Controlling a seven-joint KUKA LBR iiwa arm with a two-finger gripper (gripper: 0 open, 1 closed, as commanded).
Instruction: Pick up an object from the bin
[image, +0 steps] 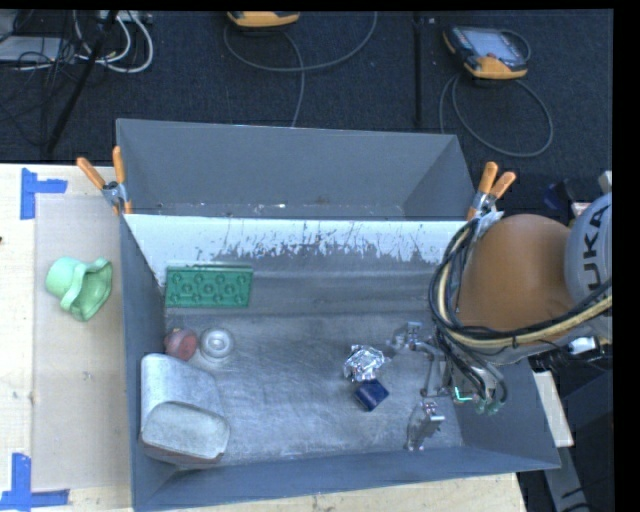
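A small blue block (370, 394) lies on the floor of the bin (290, 400), in its right half and toward the front. A crumpled foil wad (364, 362) touches it, or very nearly does, on the side toward the back wall. These two are the things nearest the tool (415, 386), and both lie just beside it toward the view's left, not between its fingers.

The tool stands low in the bin with its two fingers spread wide apart and nothing between them. One tip is toward the back and the other toward the front, so the gap runs roughly front to back. The block sits about level with the middle of that gap, and the foil is nearer the rear finger.

In my judgement the grasp depends on a short sideways move toward the view's left, to bring the block or the foil between the fingers.

Well apart, along the left side, lie a green studded plate (208, 288), a pink ball (181, 344), a pale round cap (216, 344) and a grey-white pad (183, 420).
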